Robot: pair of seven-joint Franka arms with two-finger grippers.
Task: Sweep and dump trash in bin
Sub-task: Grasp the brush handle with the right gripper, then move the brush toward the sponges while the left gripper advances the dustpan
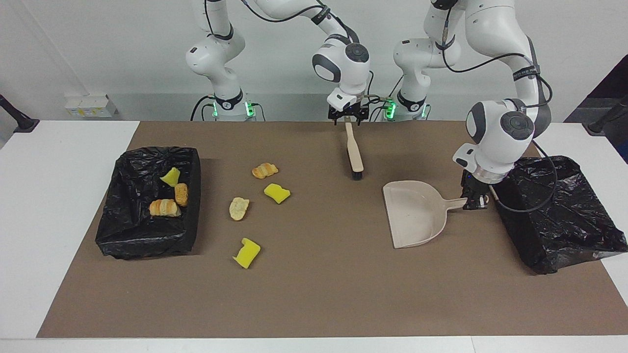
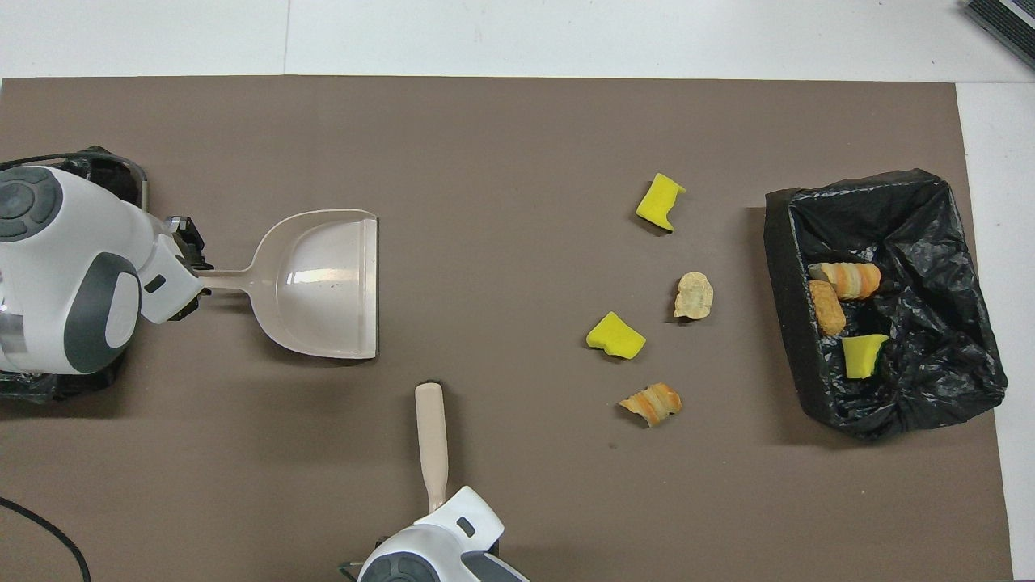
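Observation:
Several loose pieces of trash lie on the brown mat: a croissant [image 1: 265, 170], a yellow sponge chunk [image 1: 277, 192], a pale bread piece [image 1: 239, 208] and another sponge chunk [image 1: 247, 253]. Beside them, at the right arm's end, the black-lined bin [image 1: 147, 247] holds three pieces. The beige brush [image 1: 354, 149] lies on the mat, bristles pointing away from the robots. My right gripper [image 1: 347, 118] is down at the end of its handle. The beige dustpan [image 1: 414, 213] rests flat on the mat, and my left gripper [image 1: 473, 202] is shut on its handle.
A second black-bagged box [image 1: 559, 215] stands at the left arm's end, right beside the left gripper. In the overhead view the dustpan [image 2: 323, 283] opens toward the trash, with bare mat between them. White table borders the mat.

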